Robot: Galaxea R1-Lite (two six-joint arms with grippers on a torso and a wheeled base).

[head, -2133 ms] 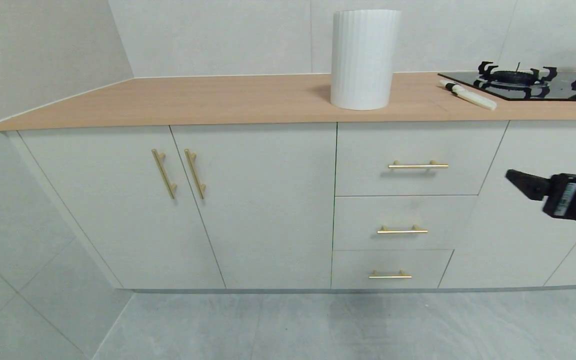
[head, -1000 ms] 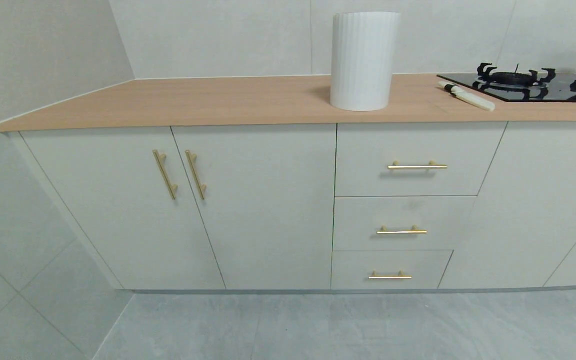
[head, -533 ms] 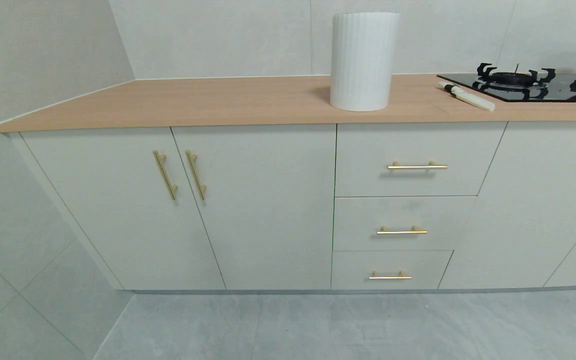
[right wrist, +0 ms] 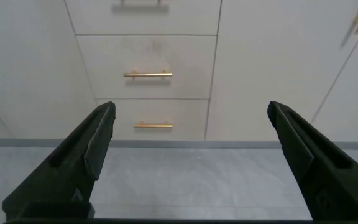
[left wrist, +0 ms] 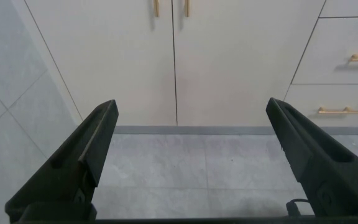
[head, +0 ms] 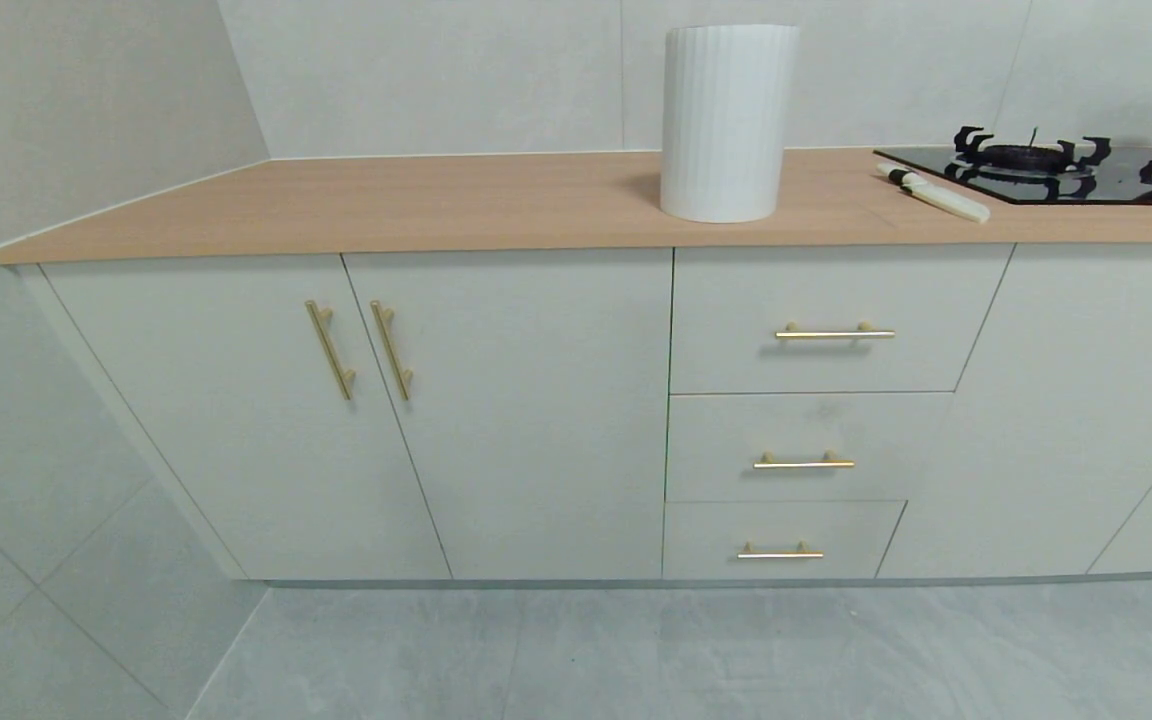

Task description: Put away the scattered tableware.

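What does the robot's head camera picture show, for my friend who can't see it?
A tall white ribbed container stands on a wooden countertop, and a cream utensil lies to its right, beside a black gas hob. Underneath are two shut cabinet doors and three shut drawers, all with gold handles.

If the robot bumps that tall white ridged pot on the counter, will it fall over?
Probably, if bumped high up: the white ridged pot stands much taller than wide. Being round, it might then roll on the counter. Its ridges may make it less slippery.
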